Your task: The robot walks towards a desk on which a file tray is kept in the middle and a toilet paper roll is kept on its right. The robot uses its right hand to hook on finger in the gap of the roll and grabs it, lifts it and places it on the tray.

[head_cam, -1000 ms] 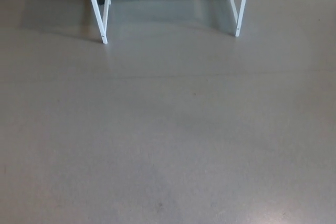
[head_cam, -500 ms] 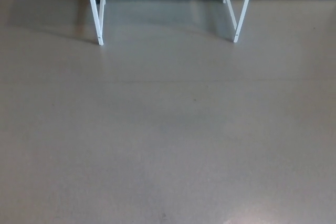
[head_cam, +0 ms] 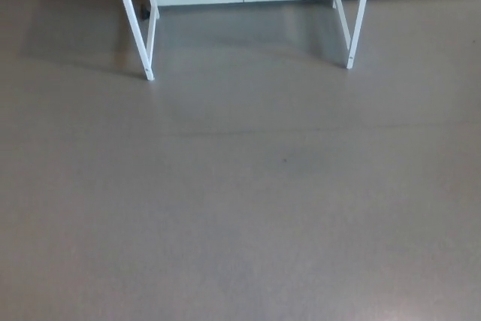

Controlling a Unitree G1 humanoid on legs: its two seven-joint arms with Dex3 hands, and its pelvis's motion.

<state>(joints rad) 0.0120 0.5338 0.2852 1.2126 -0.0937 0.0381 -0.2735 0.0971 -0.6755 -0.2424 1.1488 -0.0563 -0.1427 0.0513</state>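
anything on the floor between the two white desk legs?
Nothing: the head view shows only bare grey floor between the left leg and the right leg.

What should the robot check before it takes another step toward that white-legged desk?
1. Path clear: ok. The grey floor ahead is bare apart from a tiny dark speck.
2. Desk ahead: ok. Its left leg and right leg show at the top of the picture.
3. Heading centred: ok, roughly; the gap between the legs lies near the picture's middle.
4. File tray seen: not ok; the desktop is out of frame.
5. Toilet paper roll seen: not ok, for the same reason.
6. Right hand ready: cannot tell; neither hand is in view.
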